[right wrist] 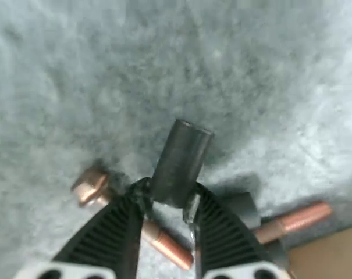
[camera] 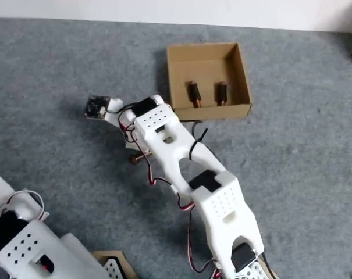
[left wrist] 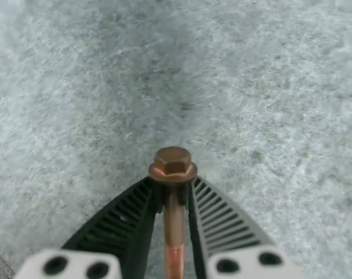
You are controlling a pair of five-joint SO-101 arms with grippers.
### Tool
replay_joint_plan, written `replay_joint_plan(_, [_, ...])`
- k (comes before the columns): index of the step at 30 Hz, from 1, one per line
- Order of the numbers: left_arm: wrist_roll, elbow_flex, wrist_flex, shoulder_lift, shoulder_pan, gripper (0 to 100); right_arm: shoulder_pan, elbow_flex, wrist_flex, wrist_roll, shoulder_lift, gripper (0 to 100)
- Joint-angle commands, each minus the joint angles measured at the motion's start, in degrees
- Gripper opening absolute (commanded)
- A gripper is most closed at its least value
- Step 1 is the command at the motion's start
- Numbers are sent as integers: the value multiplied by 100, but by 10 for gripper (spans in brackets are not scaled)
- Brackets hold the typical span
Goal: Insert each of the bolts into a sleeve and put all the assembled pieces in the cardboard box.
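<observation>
My left gripper (left wrist: 173, 189) is shut on a copper bolt (left wrist: 174, 226), whose hex head sticks out past the fingertips above the grey carpet. My right gripper (right wrist: 167, 200) is shut on a black sleeve (right wrist: 180, 160) that points away from it at a tilt. A loose copper bolt (right wrist: 93, 186) lies on the carpet just under the sleeve, and shows beside the right arm's wrist as the bolt (camera: 138, 157). The cardboard box (camera: 208, 51) stands at the back, with two assembled pieces (camera: 194, 94) (camera: 221, 93) side by side inside.
Another dark sleeve (right wrist: 245, 206) with a copper shank (right wrist: 295, 220) lies beside a cardboard edge (right wrist: 333, 256). The right arm (camera: 181, 157) stretches across the middle of the carpet. The left arm (camera: 24, 244) sits at the near left corner, next to a brown piece (camera: 114, 258).
</observation>
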Motion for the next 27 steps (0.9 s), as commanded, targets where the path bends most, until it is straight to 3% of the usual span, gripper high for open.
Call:
replay_joint_plan(1, [-62, -22, -44, -92, 312, 6, -127, -92, 48, -88, -866, 5])
replay_joint_plan(19, [-62, -31, -35, -84, 1525, 6, 338, -84, 1420, -589, -2255, 5])
replay_joint_plan(27, [-62, -57, 299, -66, 2730, 6, 646, -40, 1807, -1178, -2475, 5])
